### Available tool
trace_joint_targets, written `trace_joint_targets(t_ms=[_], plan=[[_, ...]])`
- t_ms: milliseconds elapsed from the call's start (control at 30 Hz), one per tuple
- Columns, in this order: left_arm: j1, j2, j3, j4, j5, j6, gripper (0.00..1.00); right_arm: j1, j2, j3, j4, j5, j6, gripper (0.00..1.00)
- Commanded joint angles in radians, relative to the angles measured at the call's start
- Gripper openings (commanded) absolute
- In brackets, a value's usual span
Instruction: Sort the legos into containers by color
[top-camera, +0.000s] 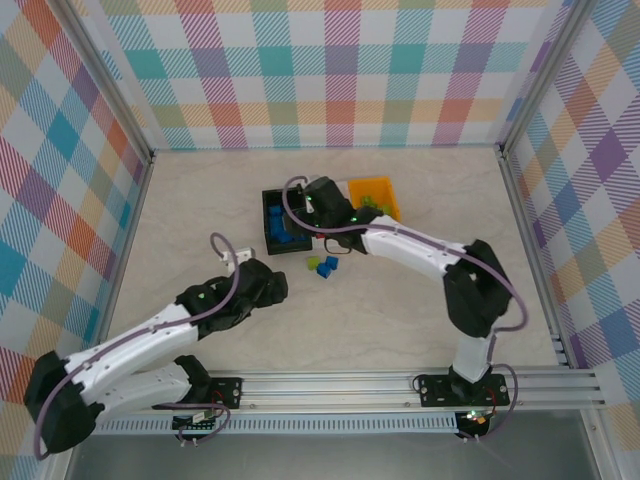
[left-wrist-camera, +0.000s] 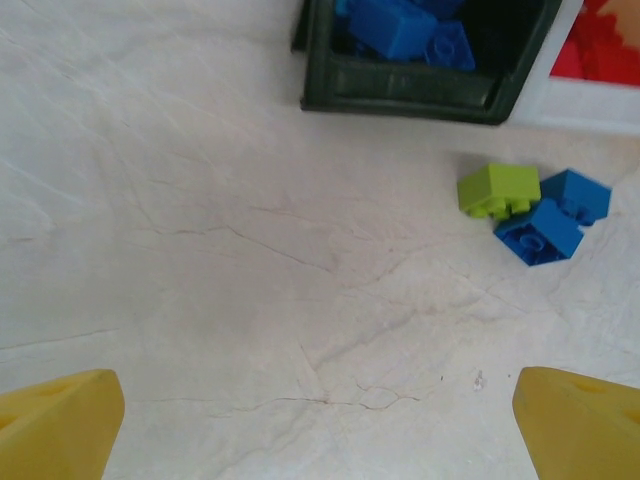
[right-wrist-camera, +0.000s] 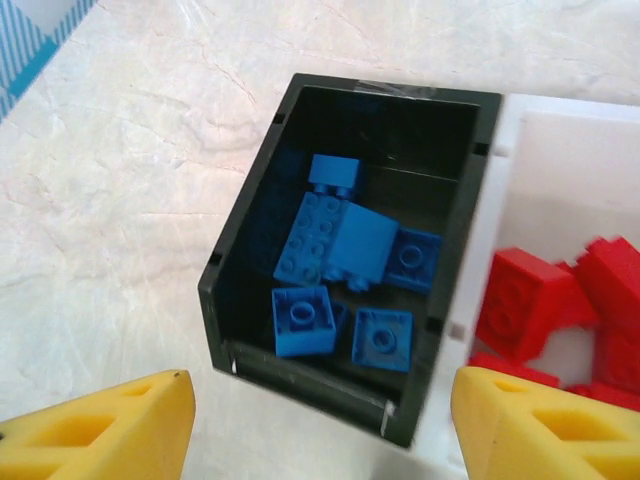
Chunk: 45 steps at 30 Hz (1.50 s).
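1. Tabletop: bare marble lies open to the left, right and near side of the bins, with plaid walls at its edges.
2. Black bin and white bin stand wall to wall; the orange bin sits beside them.
3. Right gripper hovers over the black bin's near rim, jaws apart, empty.
4. Left gripper hangs over bare tabletop, jaws wide, empty.
5. Blue legos fill the black bin and red legos the white. A green lego and two loose blue legos touch just off the bins' near edge.
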Motion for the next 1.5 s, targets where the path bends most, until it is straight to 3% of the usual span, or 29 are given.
trace_joint_targets(t_ms=[0, 333, 533, 700, 900, 1133, 1467], plan=[[0.016, 0.115, 0.061, 0.091, 0.082, 0.029, 1.0, -0.03, -0.077, -0.116, -0.011, -0.023, 0.033, 0.69], [0.014, 0.553, 0.264, 0.236, 0.182, 0.098, 0.92, -0.095, -0.336, -0.449, 0.006, 0.004, 0.11, 0.69], [-0.002, 0.719, 0.395, 0.255, 0.159, 0.103, 0.94, -0.138, -0.461, -0.54, 0.0, 0.019, 0.123, 0.69], [-0.004, 0.829, 0.479, 0.246, 0.149, 0.11, 0.83, -0.166, -0.522, -0.585, -0.01, 0.021, 0.118, 0.69], [-0.009, 0.882, 0.499, 0.217, 0.12, 0.117, 0.72, -0.191, -0.566, -0.623, -0.002, 0.007, 0.12, 0.69], [-0.008, 0.852, 0.439, 0.201, 0.096, 0.104, 0.47, -0.202, -0.585, -0.635, 0.012, 0.001, 0.12, 0.69], [-0.011, 0.727, 0.324, 0.159, 0.083, 0.089, 0.41, -0.206, -0.602, -0.64, 0.016, -0.012, 0.124, 0.69]])
